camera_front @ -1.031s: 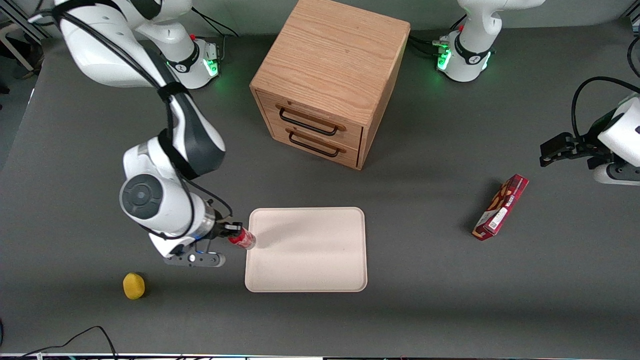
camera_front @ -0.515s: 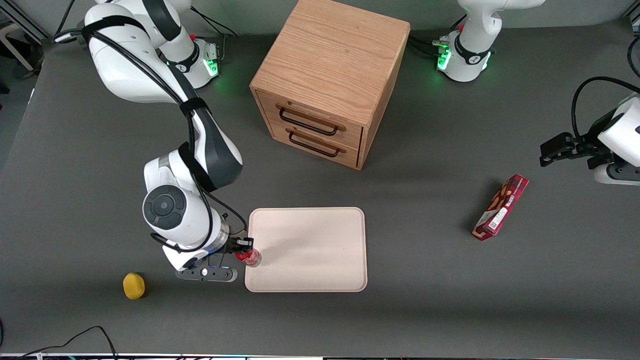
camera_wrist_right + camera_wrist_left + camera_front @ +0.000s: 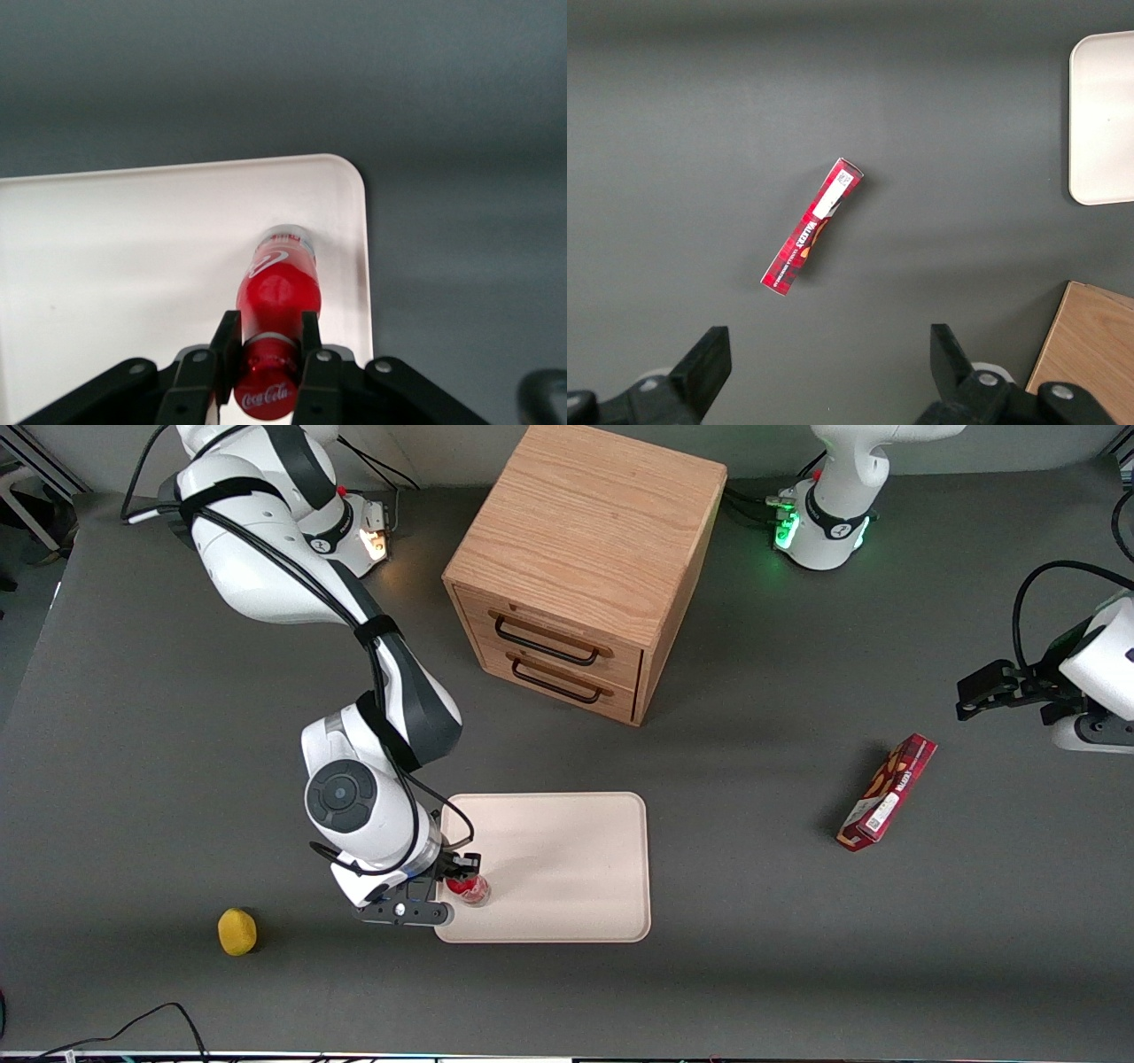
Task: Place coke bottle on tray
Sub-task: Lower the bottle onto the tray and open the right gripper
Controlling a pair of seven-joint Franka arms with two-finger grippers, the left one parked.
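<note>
The coke bottle is a small red bottle with a red cap. My gripper is shut on its neck and holds it upright over the cream tray, near the tray's corner closest to the front camera at the working arm's end. In the right wrist view the black fingers clamp the bottle just under the cap, and its clear base stands at or just above the tray's surface, close to the rim. I cannot tell whether the base touches the tray.
A wooden two-drawer cabinet stands farther from the front camera than the tray. A yellow lemon-like object lies toward the working arm's end. A flat red snack box lies toward the parked arm's end and shows in the left wrist view.
My gripper has carried the bottle from beside the tray's edge to over the tray, moving nearer to the front camera and toward the tray's middle. The bottle has turned from tilted to upright.
</note>
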